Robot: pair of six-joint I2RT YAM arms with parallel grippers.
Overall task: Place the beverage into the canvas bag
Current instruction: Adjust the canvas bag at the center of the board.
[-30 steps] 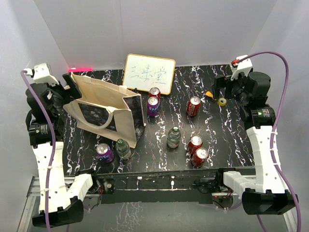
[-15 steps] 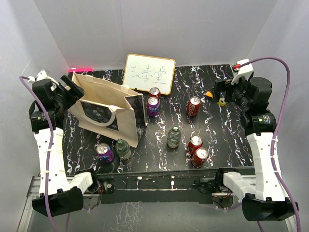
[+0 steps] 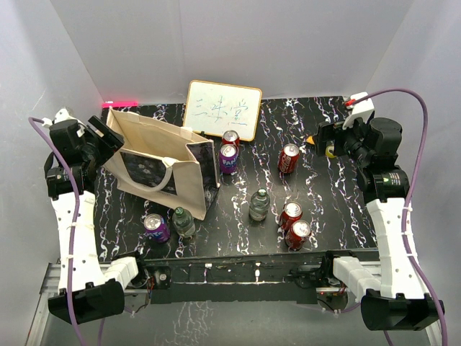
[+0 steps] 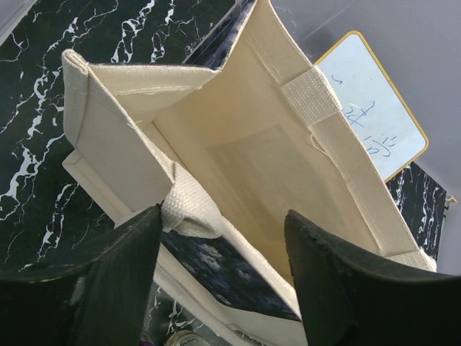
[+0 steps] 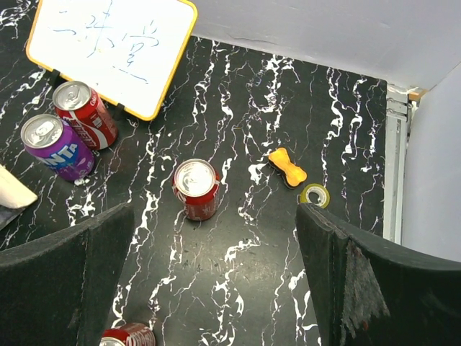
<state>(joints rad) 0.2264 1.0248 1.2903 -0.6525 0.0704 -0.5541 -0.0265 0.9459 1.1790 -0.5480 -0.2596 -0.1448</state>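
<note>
Canvas bag: the canvas bag [image 3: 162, 169] stands at the far left of the table [image 3: 338, 194], mouth open and tilted toward the left arm.
Inside the bag: the left wrist view looks straight in and shows only bare cloth, with no drink in it.
Left tool: the left tool [image 4: 223, 216] is spread, one finger on each side of the bag's near rim and handle loop. It is not pinching the cloth, as far as the view shows.
Right tool: the right tool [image 5: 215, 210] is spread wide and carries nothing. It hangs over the far right of the table, above the yellow tape roll.
Drinks: every can and bottle in view sits on the table. A purple can [image 5: 54, 146] stands just right of the bag, in front of the white board [image 3: 222, 109]. Others are nearer, in the middle and on the right.
Progress: judged at the very start, with no drink picked up and none bagged.
Left to do: grasp a drink, carry it left, lower it into the bag, and let go.
</note>
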